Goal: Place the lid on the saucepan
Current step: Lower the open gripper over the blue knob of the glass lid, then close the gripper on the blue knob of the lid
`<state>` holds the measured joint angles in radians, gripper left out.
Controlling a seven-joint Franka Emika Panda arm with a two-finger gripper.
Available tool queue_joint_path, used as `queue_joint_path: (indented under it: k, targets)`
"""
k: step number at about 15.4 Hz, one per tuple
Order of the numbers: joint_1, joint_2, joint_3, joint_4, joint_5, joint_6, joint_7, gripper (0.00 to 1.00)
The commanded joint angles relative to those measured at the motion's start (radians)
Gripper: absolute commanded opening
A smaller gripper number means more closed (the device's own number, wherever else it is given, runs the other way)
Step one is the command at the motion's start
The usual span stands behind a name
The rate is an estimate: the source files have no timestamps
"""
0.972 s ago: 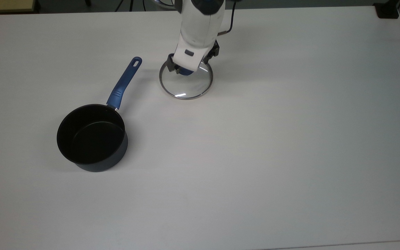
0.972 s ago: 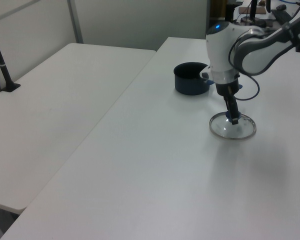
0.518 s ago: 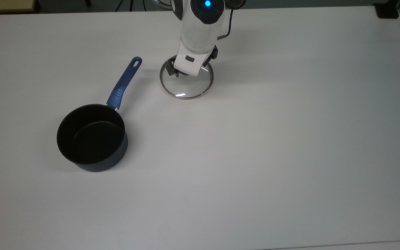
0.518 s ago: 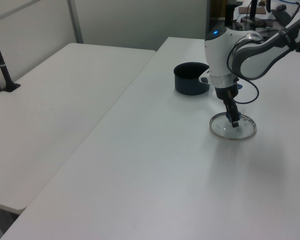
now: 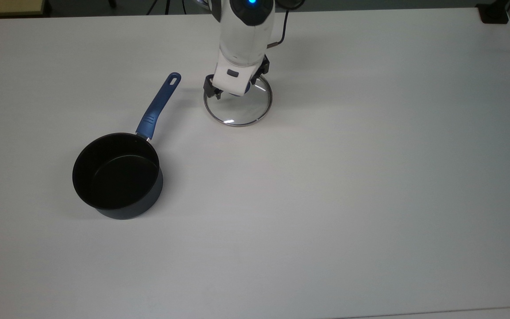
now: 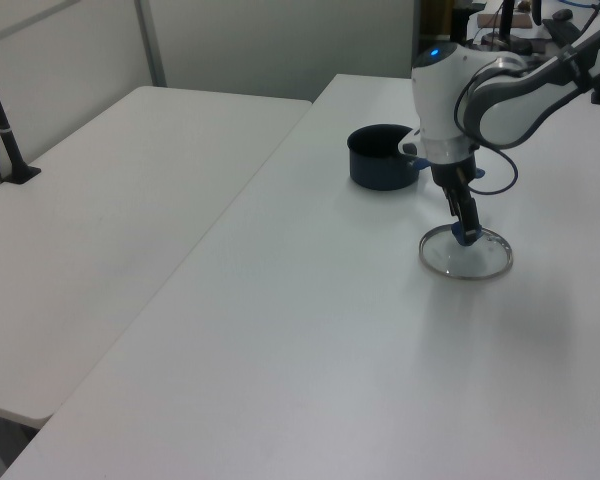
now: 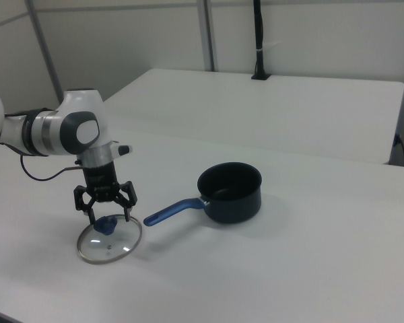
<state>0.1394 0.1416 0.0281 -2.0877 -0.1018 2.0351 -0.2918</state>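
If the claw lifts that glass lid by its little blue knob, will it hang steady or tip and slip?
The lid looks like a stiff, flat glass disc, so it shouldn't flop. Since the knob sits at its centre, it will probably hang fairly level. The knob is small and rounded, so it might slip in the open claw, and glass could crack if dropped.

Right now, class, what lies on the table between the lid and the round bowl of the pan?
In the top view, the pan's blue handle reaches up beside the lid; otherwise that stretch is bare white table.
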Motion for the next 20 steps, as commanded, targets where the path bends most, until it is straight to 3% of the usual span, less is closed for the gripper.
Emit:
queue_joint_path:
  k: [1, 8, 17, 20]
  targets:
    - [0.005, -0.137, -0.004, -0.167, -0.007, 0.134, -0.012, 0.99]
    - [0.016, -0.178, -0.004, -0.227, -0.007, 0.166, -0.009, 0.97]
    - [0.012, -0.139, -0.004, -0.223, -0.007, 0.215, -0.009, 0.95]
    - [0.012, -0.135, -0.004, -0.216, -0.006, 0.223, -0.003, 0.9]
